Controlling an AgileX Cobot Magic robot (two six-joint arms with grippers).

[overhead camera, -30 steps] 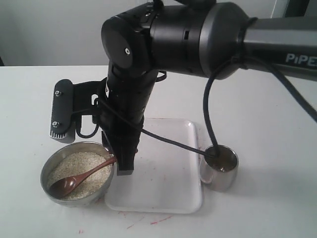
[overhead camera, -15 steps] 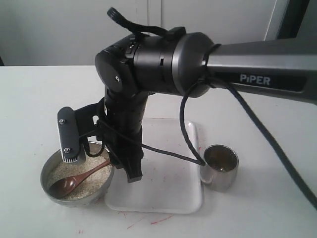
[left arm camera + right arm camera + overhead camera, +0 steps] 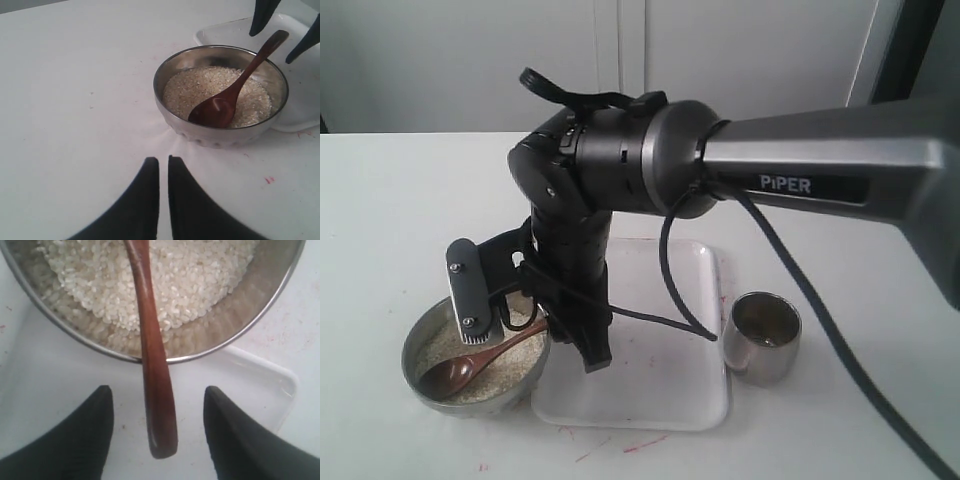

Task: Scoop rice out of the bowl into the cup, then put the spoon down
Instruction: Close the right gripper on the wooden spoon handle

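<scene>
The steel bowl (image 3: 412, 352) of rice (image 3: 515, 352) sits left of a white tray. The dark wooden spoon (image 3: 470, 366) lies in the bowl, scoop on the rice and handle sticking out over the rim toward the tray. My right gripper (image 3: 568, 336) reaches across and stands open astride the handle end (image 3: 159, 430), both fingers apart from the wood. Its fingertips (image 3: 260, 20) also show in the left wrist view beside the spoon (image 3: 235, 92). The cup (image 3: 765, 338) stands right of the tray. My left gripper (image 3: 163, 162) is slightly open and empty, short of the bowl (image 3: 175, 120).
The white rectangular tray (image 3: 660, 400) lies between bowl and cup, under the right gripper's fingers. A black cable (image 3: 670, 290) loops from the right arm over the tray. Small red marks (image 3: 640, 443) dot the white table (image 3: 380, 200).
The right arm has swung lower and its wrist camera has come down over the bowl, bringing the open fingers around the spoon handle's end. Spoon, bowl and cup have not moved.
</scene>
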